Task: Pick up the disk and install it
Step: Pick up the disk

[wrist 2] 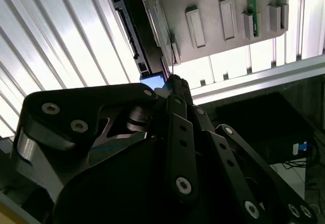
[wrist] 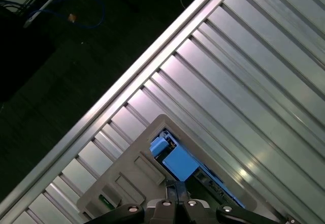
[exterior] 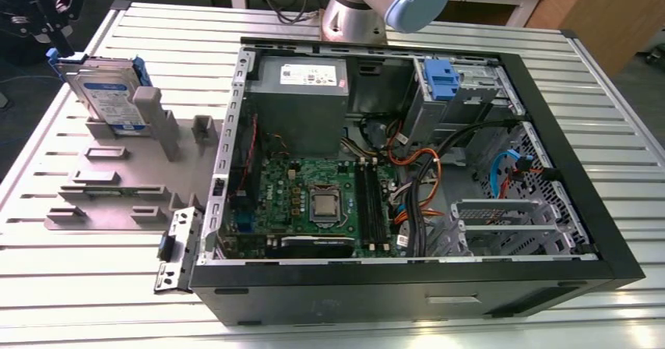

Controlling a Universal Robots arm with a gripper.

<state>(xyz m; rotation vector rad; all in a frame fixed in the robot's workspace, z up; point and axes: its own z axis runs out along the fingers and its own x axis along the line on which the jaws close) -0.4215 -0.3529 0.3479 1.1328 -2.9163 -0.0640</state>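
The disk [exterior: 109, 96] stands upright on its edge in a grey holder [exterior: 114, 170] at the exterior view's left, label facing out, blue rails along its sides. My black gripper [exterior: 49, 33] hangs just above and behind the disk's top corner. In the first wrist view the disk's blue rail [wrist: 177, 163] lies straight beyond my gripper [wrist: 176, 186], whose fingers are pressed together with nothing between them. The second wrist view shows the disk [wrist 2: 147, 26] edge-on in the holder [wrist 2: 223, 16], with the gripper [wrist 2: 175, 82] close to a blue rail end.
An open computer case [exterior: 582, 193] lies on the slatted metal table [exterior: 93, 287], showing the motherboard, cables, a grey power supply box [exterior: 301, 92] and a drive bay with a blue clip [exterior: 441, 80]. The arm's base stands behind the case. A dark floor lies past the table edge.
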